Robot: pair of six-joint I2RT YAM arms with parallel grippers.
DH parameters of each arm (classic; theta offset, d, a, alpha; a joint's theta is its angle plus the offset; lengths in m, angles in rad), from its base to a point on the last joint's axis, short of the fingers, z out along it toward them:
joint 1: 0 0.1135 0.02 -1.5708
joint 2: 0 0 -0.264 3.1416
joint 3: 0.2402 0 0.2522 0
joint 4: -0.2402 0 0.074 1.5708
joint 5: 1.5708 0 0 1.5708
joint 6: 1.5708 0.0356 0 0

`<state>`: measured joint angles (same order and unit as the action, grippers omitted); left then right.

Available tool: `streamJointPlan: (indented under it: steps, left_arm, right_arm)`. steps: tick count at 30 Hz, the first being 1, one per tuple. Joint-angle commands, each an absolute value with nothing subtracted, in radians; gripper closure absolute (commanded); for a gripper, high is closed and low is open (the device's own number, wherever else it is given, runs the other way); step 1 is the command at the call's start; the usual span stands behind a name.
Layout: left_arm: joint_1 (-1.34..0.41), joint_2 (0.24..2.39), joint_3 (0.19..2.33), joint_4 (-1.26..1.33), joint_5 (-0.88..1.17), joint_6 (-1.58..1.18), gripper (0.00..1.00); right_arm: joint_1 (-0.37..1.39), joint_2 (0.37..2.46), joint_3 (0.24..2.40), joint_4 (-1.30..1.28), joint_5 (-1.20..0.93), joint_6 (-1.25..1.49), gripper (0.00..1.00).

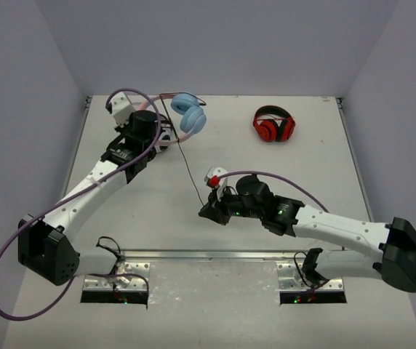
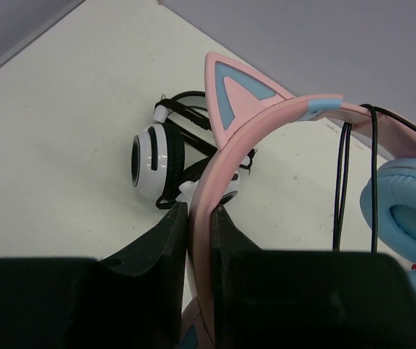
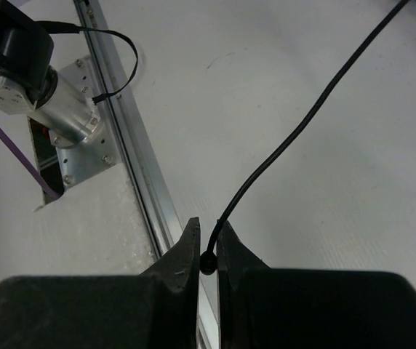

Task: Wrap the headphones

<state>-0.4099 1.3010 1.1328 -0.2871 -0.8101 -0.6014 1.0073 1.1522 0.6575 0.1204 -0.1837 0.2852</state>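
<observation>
left hand clamped on pink headphones at 11 o'clock, right hand pinching their black cable, white worktop, grey walls

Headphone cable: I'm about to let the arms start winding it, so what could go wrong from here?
1. The right gripper pinches the cable only at its very tips; a pull could slip it out.
2. The left gripper clamps the slim headband; cable tension might twist it loose.
3. White headphones lie on the table below the headband; a swing could knock them or snag the cable.
</observation>
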Motion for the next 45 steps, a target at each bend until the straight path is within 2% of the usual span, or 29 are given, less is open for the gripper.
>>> streamJointPlan:
  steps: [1,10,13,16,20,28,35,42,45]
  left_arm:
    - [-0.400,1.229,1.100,-0.091,-0.867,-0.680,1.00]
    - [-0.503,1.203,0.953,-0.087,-1.038,-0.666,1.00]
    - [-0.534,1.155,0.876,-0.003,-0.958,-0.599,1.00]
    - [-0.574,1.082,0.731,0.213,-0.847,-0.473,1.00]
    - [-0.617,1.002,0.569,0.268,-0.747,-0.424,1.00]
    - [-0.776,0.908,0.445,0.222,-0.655,-0.364,1.00]
    - [-0.934,0.890,0.437,0.132,-0.644,-0.322,1.00]
    - [-0.979,0.741,0.411,0.075,-0.572,-0.353,1.00]
    - [-0.979,0.678,0.428,0.028,-0.491,-0.344,0.99]
  right_arm:
    - [1.057,1.166,0.770,0.071,-0.190,0.252,0.99]
    - [1.077,1.163,0.948,-0.161,-0.123,0.141,0.99]
    - [1.077,1.189,1.046,-0.279,-0.115,0.063,0.99]
    - [1.068,1.219,1.139,-0.368,-0.078,-0.045,0.99]
    - [0.990,1.268,1.229,-0.489,-0.092,-0.130,0.99]
    - [0.891,1.327,1.334,-0.532,-0.072,-0.184,0.99]
    - [0.838,1.411,1.404,-0.503,0.029,-0.248,0.99]
    - [0.767,1.430,1.327,-0.355,0.139,-0.320,0.99]
    - [0.746,1.416,1.289,-0.316,0.118,-0.356,0.99]
